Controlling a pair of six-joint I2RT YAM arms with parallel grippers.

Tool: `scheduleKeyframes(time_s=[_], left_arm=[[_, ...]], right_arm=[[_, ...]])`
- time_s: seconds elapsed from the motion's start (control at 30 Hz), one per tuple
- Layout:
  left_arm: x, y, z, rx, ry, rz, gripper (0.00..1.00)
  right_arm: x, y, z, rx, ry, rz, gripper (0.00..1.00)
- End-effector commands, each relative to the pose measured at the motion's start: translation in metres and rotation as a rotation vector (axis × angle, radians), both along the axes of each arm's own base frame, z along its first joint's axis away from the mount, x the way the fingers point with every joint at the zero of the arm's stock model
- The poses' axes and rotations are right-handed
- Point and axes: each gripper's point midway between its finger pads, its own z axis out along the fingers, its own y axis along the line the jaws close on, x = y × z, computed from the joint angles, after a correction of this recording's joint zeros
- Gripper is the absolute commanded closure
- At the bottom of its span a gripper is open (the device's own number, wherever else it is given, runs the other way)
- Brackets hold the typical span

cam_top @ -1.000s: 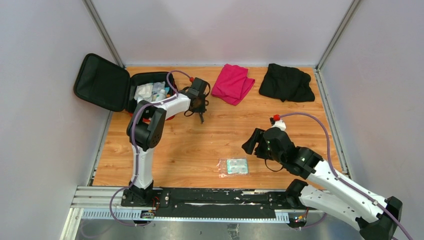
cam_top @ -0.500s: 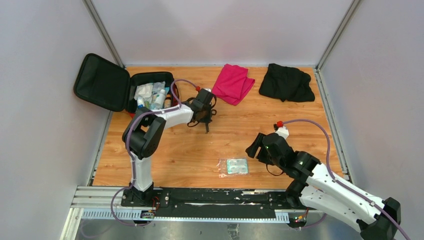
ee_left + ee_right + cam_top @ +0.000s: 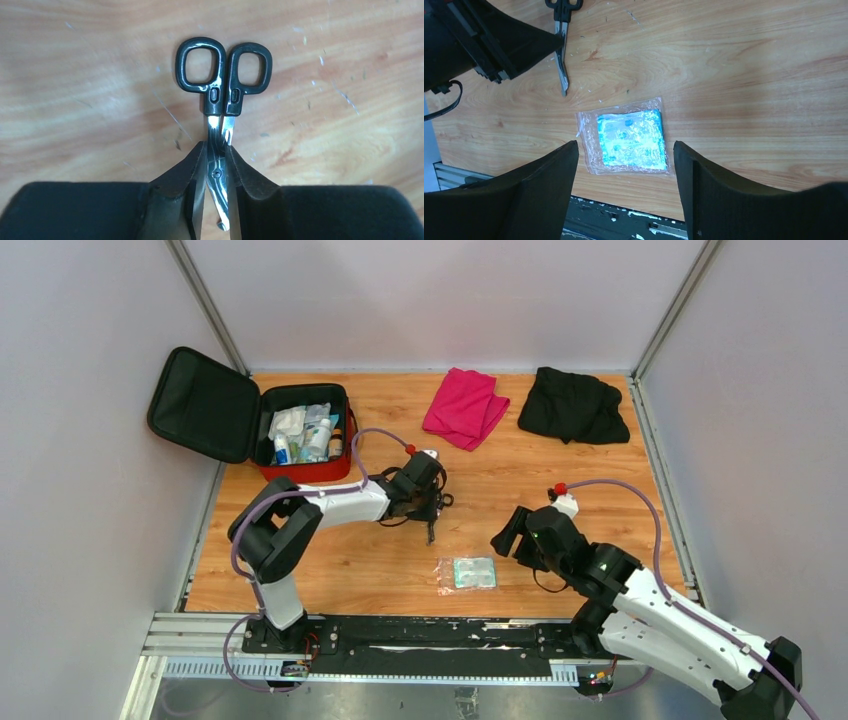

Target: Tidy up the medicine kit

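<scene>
The red medicine kit (image 3: 312, 473) lies open at the back left, its black lid (image 3: 200, 405) leaning back, with bottles and white packets inside. My left gripper (image 3: 429, 508) is shut on the blades of black-handled scissors (image 3: 223, 75), held low over the wood at mid-table; the scissors also show in the right wrist view (image 3: 562, 55). A clear packet with a blue-silver sheet (image 3: 467, 573) lies flat near the front edge. My right gripper (image 3: 506, 530) is open and empty, just right of the packet; in the right wrist view the packet (image 3: 630, 138) lies between and beyond its fingers.
A folded pink cloth (image 3: 465, 407) and a crumpled black cloth (image 3: 574, 406) lie at the back. Grey walls close in the left, right and back sides. A black rail (image 3: 420, 632) runs along the table's near edge.
My left gripper has carried the scissors from beside the kit toward the front middle of the table, near the packet. My right gripper has dropped slightly toward the near edge.
</scene>
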Motion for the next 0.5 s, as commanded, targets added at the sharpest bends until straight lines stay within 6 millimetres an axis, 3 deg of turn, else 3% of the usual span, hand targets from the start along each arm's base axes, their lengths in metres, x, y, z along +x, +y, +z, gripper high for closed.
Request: scheduleKeyframes(time_s=[0.0,0.17,0.3,0.47], left_arm=[[-0.055,0.014,-0.031,0.04,0.159,-0.007,0.73],[-0.057,0.008,-0.009,-0.049,0.125,0.004,0.61],[-0.052,0.011,0.023,-0.069,0.058,0.001,0.5],[-0.042,0.042,0.082,-0.023,-0.104,0.043,0.45]], right_arm=[[0.004,-0.009,-0.01,-0.057,-0.018,0.0,0.25],[0.012,-0.003,-0.008,-0.08,-0.054,0.033,0.24],[0.015,0.005,-0.011,-0.077,-0.042,0.051,0.23],[0.024,0.022,-0.009,-0.097,-0.006,0.081,0.23]])
